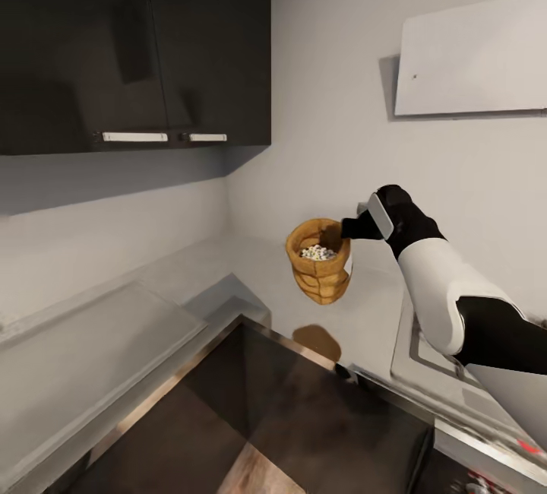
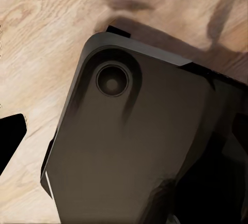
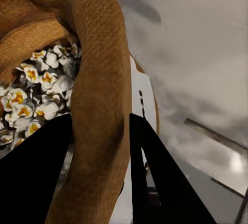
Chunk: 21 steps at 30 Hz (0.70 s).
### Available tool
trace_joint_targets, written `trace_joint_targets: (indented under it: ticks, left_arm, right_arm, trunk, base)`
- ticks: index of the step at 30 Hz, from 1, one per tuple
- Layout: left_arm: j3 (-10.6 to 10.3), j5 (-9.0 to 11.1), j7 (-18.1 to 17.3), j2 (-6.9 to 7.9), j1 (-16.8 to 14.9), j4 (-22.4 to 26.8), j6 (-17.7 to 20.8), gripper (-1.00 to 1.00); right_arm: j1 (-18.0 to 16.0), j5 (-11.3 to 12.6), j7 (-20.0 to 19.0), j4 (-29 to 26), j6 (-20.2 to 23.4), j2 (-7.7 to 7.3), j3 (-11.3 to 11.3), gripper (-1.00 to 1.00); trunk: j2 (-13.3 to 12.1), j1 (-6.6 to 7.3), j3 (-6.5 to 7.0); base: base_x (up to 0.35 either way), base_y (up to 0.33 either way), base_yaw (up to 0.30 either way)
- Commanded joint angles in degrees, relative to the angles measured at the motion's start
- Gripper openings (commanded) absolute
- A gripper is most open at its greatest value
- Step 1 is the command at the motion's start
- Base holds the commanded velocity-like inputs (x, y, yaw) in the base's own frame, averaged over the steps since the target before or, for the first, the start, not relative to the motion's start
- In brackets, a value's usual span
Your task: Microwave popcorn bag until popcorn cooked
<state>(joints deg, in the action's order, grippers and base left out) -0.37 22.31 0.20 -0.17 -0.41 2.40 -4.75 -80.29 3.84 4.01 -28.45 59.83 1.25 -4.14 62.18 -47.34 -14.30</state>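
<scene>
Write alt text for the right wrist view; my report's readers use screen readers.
The right gripper is shut on the rolled rim of the orange-brown popcorn bag, one dark finger inside and one outside. Puffed white-and-yellow popcorn fills the bag's inside, with the grey countertop blurred behind.

Popcorn bag (image 1: 320, 262): creased, matt orange-brown paper with a rough, woven-looking grain; popcorn (image 3: 36, 102) inside looks puffy, white and yellow. Desk (image 1: 91, 349): smooth, glossy light grey. Fingers (image 3: 155, 172): matt black. Floor (image 2: 36, 38): pale wood grain.
</scene>
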Motion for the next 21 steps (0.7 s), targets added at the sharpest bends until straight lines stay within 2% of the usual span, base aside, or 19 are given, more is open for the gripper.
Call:
trace_joint_targets:
  ticks: [1, 5, 21]
  left_arm:
    - [-0.07, 0.26, 0.04, -0.01, -0.03, -0.03, -0.17, 1.00]
    - [-0.07, 0.27, 0.07, -0.01, -0.03, -0.03, -0.17, 1.00]
    - [-0.07, 0.33, 0.10, -0.01, -0.03, -0.03, -0.17, 1.00]
  right_arm:
    - [-0.05, 0.29, -0.17, -0.04, 0.17, 0.06, -0.34, -1.00]
    - [-0.05, 0.21, -1.30, -0.01, 0.17, 0.01, -0.34, -1.00]
    - [-0.05, 0.61, -1.60, 0.87, 0.17, 0.03, -0.34, -1.00]
  trunk:
    - [0.06, 0.03, -0.08]
    - [0.06, 0.03, -0.08]
    - [0.06, 0.03, -0.08]
  base:
    - [-0.347, 0.000, 0.000]
    - [-0.347, 0.000, 0.000]
    - [-0.347, 0.000, 0.000]
